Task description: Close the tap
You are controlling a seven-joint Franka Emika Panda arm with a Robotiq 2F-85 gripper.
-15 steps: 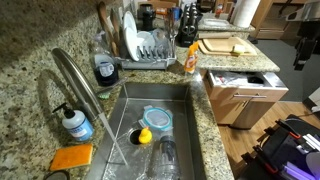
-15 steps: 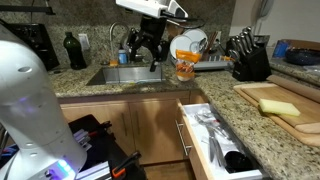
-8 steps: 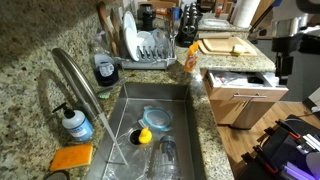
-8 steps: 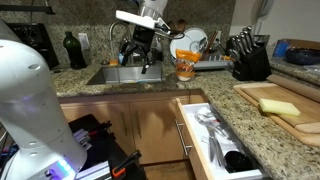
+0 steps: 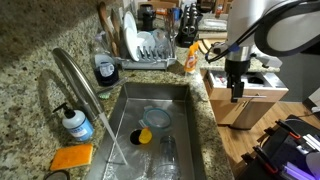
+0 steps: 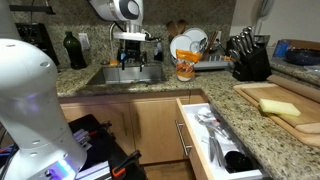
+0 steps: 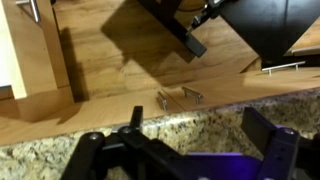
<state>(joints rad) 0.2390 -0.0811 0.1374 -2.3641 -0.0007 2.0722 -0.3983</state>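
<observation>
**A:** So, what sits at the far left?

**B:** In an exterior view, the tap (image 5: pixel 78 80) rises from the granite bench (image 5: pixel 25 40) as a tall steel arch over the sink (image 5: pixel 172 100). A thin pale streak slants from its spout into the basin, which I judge to be running water. Just beside the tap's foot stand a white and blue pump bottle (image 5: pixel 75 122) and an orange sponge (image 5: pixel 72 157).

**A:** And further right?

**B:** An orange bottle (image 5: pixel 190 60) stands near the bench edge, then comes an open drawer (image 5: pixel 260 82). The claw (image 5: pixel 237 95) hangs by the bench edge in front of the sink, well apart from the tap. The wrist view shows its fingers (image 7: pixel 95 150) spread apart and holding nothing, above wooden flooring and a strip of granite.

**A:** How should this step be done well?

**B:** It looks like the approach, with the closing not yet begun. The claw should travel leftward across the sink, high enough to clear the orange bottle. I cannot make out the tap's lever in these views, so it must be found first. Then the claw should meet it squarely and press gently until the stream stops, without knocking the pump bottle.
</observation>
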